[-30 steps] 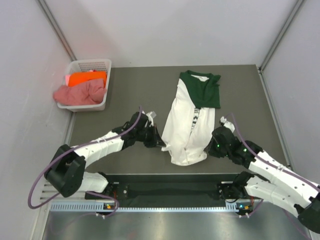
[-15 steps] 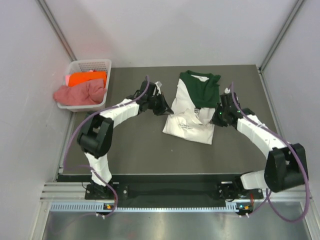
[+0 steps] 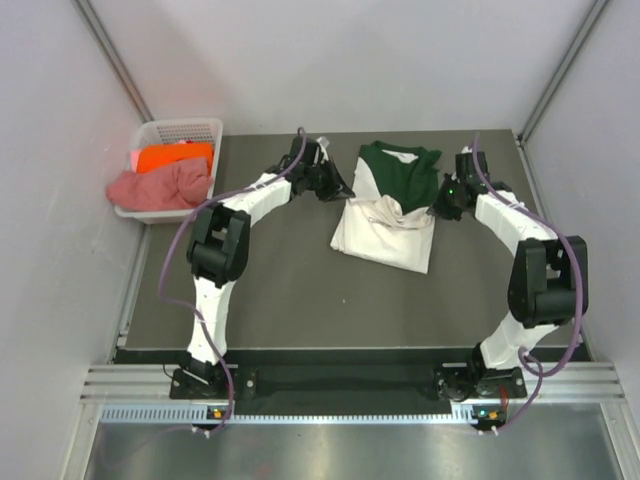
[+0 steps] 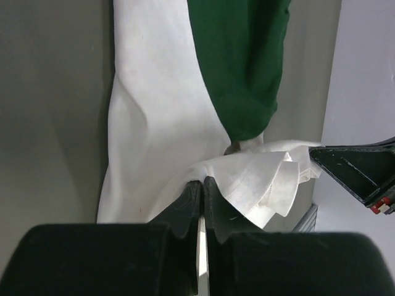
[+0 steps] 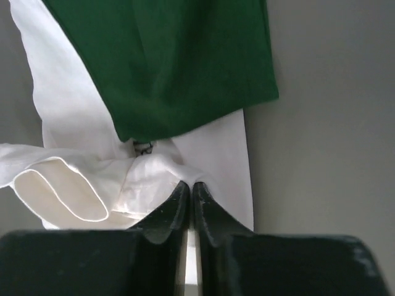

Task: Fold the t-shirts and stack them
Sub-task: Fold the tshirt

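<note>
The white and green shirt hides most of its print inside its fold and runs off both wrist views at 12 o'clock. At 10 o'clock, the pink shirt covers part of the orange shirt

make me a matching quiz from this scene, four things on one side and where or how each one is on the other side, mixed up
Things:
1. white and green t-shirt
2. orange t-shirt
3. pink t-shirt
4. left gripper

Place or state:
a. in the basket, behind the pink one
b. shut on a white cloth edge
c. on the table, partly folded
d. heaped at the basket's near side

Pairs: 1-c, 2-a, 3-d, 4-b
</note>
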